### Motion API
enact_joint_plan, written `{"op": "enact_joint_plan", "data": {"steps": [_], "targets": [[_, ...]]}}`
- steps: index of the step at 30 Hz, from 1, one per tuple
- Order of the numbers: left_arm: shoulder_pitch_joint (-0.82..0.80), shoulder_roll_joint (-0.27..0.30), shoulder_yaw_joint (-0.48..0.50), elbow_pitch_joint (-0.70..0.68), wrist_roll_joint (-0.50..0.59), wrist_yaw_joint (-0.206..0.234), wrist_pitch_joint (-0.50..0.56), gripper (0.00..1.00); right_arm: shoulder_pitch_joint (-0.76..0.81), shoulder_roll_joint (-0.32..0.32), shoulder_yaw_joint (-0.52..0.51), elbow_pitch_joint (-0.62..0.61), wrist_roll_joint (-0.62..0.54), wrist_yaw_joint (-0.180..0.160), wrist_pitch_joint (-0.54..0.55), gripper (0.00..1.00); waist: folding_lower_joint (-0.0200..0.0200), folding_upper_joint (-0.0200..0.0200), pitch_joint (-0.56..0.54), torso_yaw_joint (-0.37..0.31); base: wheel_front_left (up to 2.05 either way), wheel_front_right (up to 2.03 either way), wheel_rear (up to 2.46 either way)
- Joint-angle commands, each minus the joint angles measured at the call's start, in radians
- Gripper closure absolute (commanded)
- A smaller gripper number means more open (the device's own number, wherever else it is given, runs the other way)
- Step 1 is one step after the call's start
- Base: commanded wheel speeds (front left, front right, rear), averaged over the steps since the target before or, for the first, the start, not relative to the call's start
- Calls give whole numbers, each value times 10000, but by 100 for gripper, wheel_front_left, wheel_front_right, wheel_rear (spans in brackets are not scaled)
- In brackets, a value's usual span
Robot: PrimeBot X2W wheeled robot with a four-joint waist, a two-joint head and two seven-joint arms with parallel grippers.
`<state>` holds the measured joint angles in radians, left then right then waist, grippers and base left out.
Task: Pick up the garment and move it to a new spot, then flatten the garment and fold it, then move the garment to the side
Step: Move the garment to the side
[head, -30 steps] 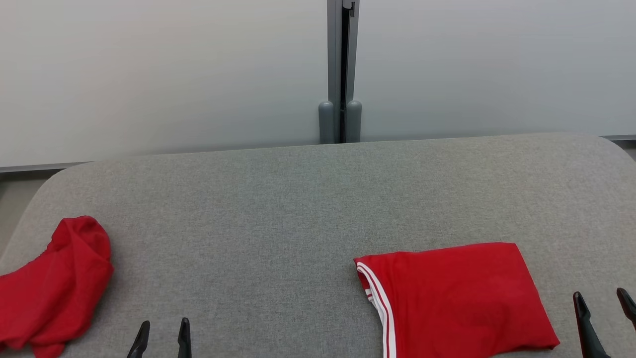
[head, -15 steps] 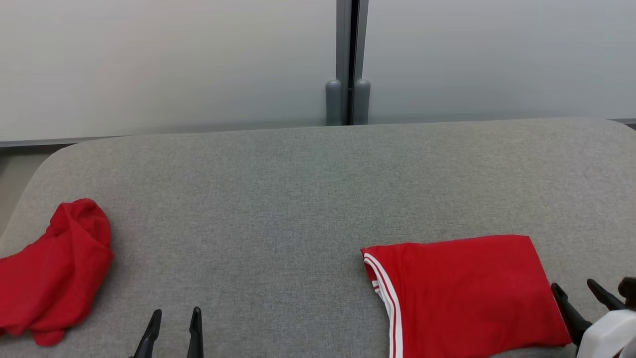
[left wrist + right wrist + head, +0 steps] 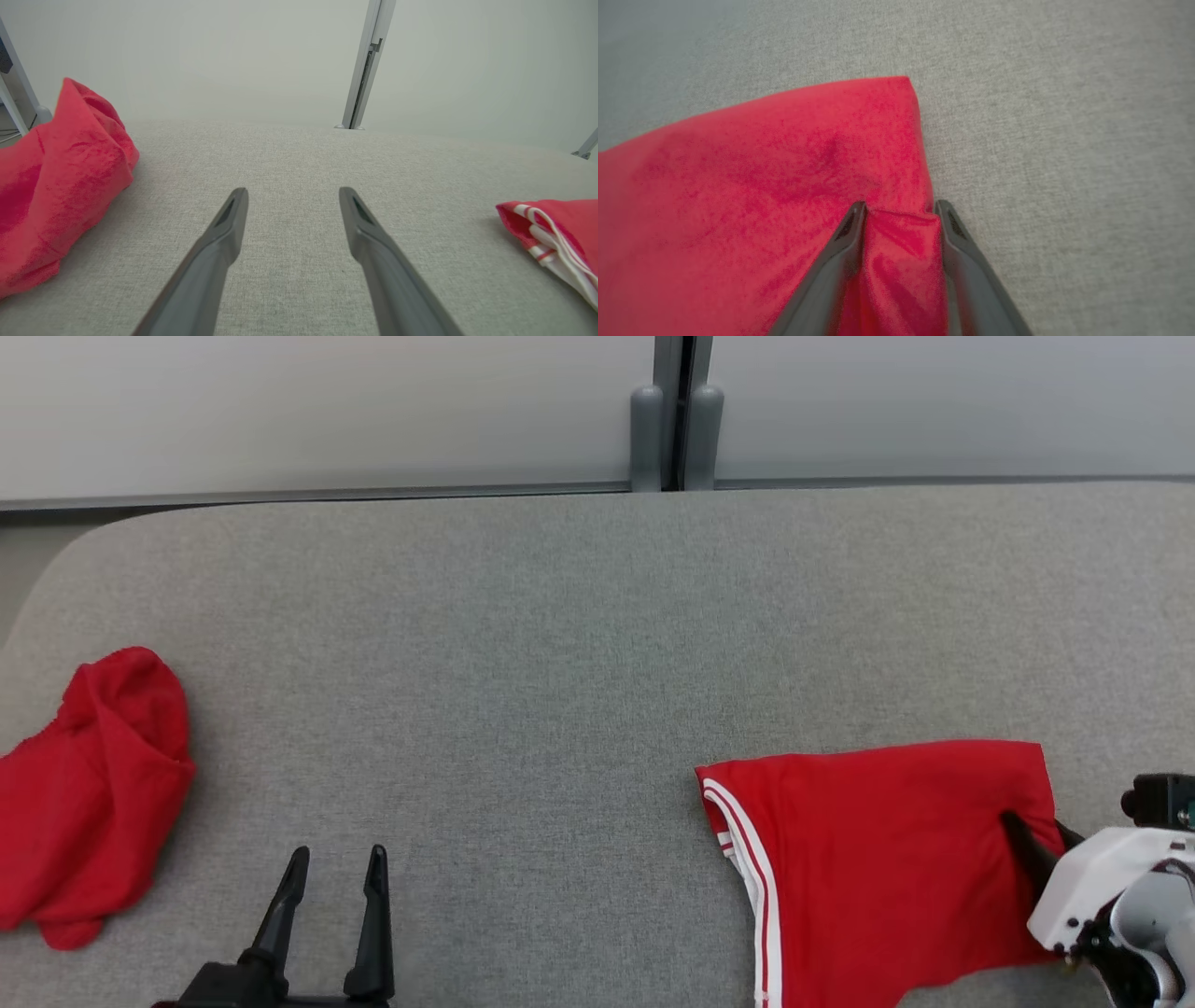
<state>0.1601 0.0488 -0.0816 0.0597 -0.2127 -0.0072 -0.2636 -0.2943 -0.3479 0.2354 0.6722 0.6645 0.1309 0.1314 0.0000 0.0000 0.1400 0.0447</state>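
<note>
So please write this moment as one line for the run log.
stage: grasping folded garment | right claw: closing on its right edge, fabric bunched between fingers | left claw: open, idle above table | crumpled garment: far left

Grey fabric surface (image 3: 560,663) w/ rounded corners, pale wall panels (image 3: 327,411) behind, grey post (image 3: 677,411) btwn.

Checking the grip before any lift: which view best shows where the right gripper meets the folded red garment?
The right wrist view: right gripper straddles a pinched ridge at the folded red garment edge. Head view shows the fingers partly hidden; left wrist view shows its striped end.
</note>
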Motion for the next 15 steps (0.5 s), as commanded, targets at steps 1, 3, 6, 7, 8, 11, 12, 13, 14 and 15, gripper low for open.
{"op": "enact_joint_plan", "data": {"steps": [1,3,6,7,8,11,12,13,14,15], "targets": [[-230,35,14,-70,62,17,-13,0,-124,50,152,148,86,-2,74,100,0,0,403,-176,0,0,0],[-418,34,21,-155,137,35,-13,0,-704,-307,234,79,320,-2,-194,100,0,0,730,-305,0,0,0],[-744,31,83,-342,219,40,-11,0,-1743,-1433,2,195,95,-6,-659,100,0,0,1257,-524,0,0,0],[-838,30,88,-418,295,-7,-11,0,-2057,-1799,-38,307,-72,-5,-688,100,0,0,1467,-581,0,0,0],[-928,33,78,-457,359,-67,-11,0,-2323,-2163,-59,462,-341,-2,-763,100,0,0,1615,-618,0,0,0],[-1118,36,36,-553,517,-211,-11,0,-3167,-3284,-337,1036,-1120,-2,-1038,100,0,0,1981,-658,0,0,0],[-1166,32,0,-562,577,-265,-13,0,-3407,-3583,-488,1315,-1348,-2,-1112,100,0,0,2069,-650,0,0,0],[-1199,32,-46,-548,639,-311,-13,0,-3636,-3829,-657,1642,-1610,-3,-1153,100,0,0,2134,-643,0,0,0],[-1221,34,-102,-509,720,-371,-11,0,-3834,-4049,-764,1962,-1892,-2,-1168,100,0,0,2187,-630,0,0,0],[-1248,32,-153,-505,772,-408,-13,0,-4043,-4144,-876,2238,-2097,-2,-1209,100,0,0,2246,-618,0,0,0]]}}
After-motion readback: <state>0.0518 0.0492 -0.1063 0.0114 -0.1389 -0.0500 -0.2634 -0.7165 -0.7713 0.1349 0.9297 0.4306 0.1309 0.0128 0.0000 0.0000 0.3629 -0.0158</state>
